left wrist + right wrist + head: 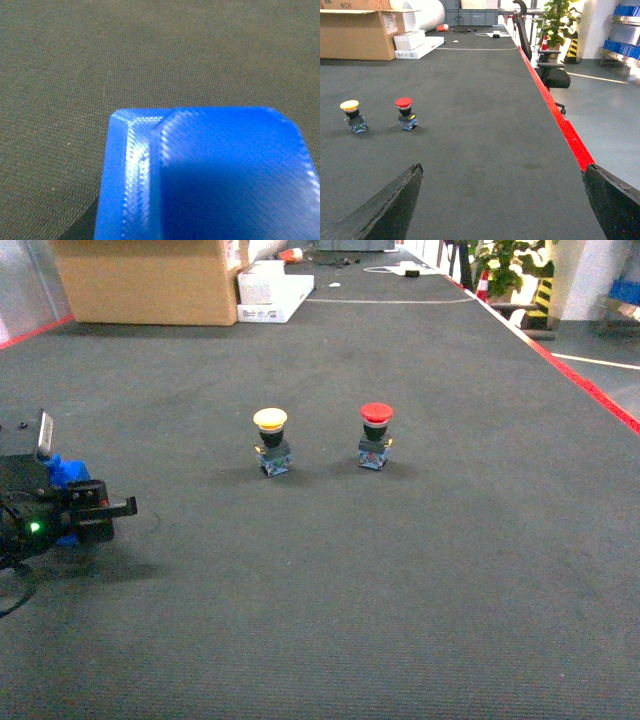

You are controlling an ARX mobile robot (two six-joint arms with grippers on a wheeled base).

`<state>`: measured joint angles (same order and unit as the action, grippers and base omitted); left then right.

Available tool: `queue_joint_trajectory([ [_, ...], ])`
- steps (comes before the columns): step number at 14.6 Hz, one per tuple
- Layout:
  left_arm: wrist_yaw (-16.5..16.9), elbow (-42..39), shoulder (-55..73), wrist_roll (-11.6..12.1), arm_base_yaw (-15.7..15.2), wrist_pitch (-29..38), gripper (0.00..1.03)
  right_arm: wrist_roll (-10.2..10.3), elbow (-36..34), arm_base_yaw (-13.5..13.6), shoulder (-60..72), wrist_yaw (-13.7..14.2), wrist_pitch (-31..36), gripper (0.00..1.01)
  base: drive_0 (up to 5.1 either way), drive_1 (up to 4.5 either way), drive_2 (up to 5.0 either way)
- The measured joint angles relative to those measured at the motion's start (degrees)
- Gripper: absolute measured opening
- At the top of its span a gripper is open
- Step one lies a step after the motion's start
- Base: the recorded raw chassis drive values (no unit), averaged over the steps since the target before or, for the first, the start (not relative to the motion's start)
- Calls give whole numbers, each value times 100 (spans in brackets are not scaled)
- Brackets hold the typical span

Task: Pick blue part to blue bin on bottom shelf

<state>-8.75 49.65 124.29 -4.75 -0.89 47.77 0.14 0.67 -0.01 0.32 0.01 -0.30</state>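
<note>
The blue part (64, 472) is a small bright-blue plastic piece at the far left of the head view, held in my left gripper (100, 510) just above the dark mat. In the left wrist view the blue part (210, 175) fills the lower right and hides the fingers. My right gripper (502, 170) is open with only mat between its fingers (395, 205); it is outside the head view. Blue bins (622, 47) sit on a steel rack at the far right of the right wrist view. I cannot tell whether that level is the bottom shelf.
A yellow-capped push button (271, 440) and a red-capped one (375, 435) stand mid-mat. A cardboard box (150, 280) and white boxes (272, 290) lie at the far end. A red strip (555, 110) marks the mat's right edge, with an office chair (550, 70) beyond.
</note>
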Motion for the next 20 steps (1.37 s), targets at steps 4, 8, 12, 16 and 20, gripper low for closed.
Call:
queue_joint_trajectory([
  [4,-229,-1902,-1814,-103,160,1027,43,0,0,0,0,0,-2,98,0,0,0],
  [8,-855,-3838,-5836,-61,809,-907,43,0,0,0,0,0,-2,98,0,0,0],
  [12,-2684,-3884,-10107,70,2524,-3877,43,0,0,0,0,0,0,98,0,0,0],
  [16,-3482,-3788,-10898,114,3182,-4356,43,0,0,0,0,2,-2,98,0,0,0],
  [20,-3484,-3788,-10891,146,3187,-4354,43,0,0,0,0,0,0,98,0,0,0],
])
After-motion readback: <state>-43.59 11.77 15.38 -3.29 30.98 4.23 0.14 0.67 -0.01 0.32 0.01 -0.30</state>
